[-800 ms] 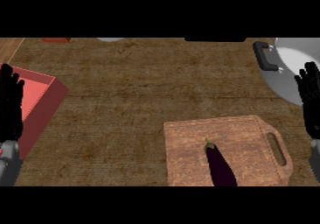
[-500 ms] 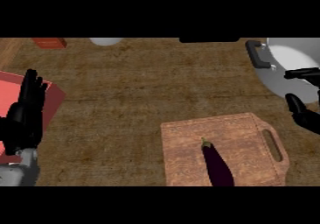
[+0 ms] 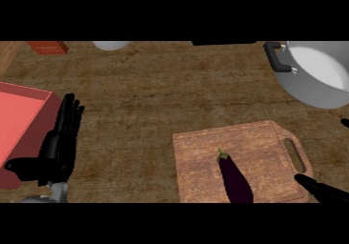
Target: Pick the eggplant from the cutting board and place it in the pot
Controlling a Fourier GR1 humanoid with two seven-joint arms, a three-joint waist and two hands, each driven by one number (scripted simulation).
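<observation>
A dark purple eggplant (image 3: 236, 178) lies lengthwise on the wooden cutting board (image 3: 205, 162) at the lower right, its green stem pointing away from me. The silver pot (image 3: 319, 71) with a black handle stands at the upper right, partly cut off by the edge. My left hand (image 3: 56, 145) is open at the lower left, fingers straight, beside the red tray. Of my right hand (image 3: 325, 189) only some dark fingers show at the lower right corner, just right of the board's handle slot and apart from the eggplant.
A red tray (image 3: 19, 128) sits at the left edge. At the far edge are a small red box (image 3: 47, 47), a white round object (image 3: 110, 45) and a dark object (image 3: 223, 43). Brown countertop spreads across the middle.
The view has shifted, so the board and eggplant sit further left. My right hand has dropped from beside the pot to the lower right corner. My left hand has come inward.
</observation>
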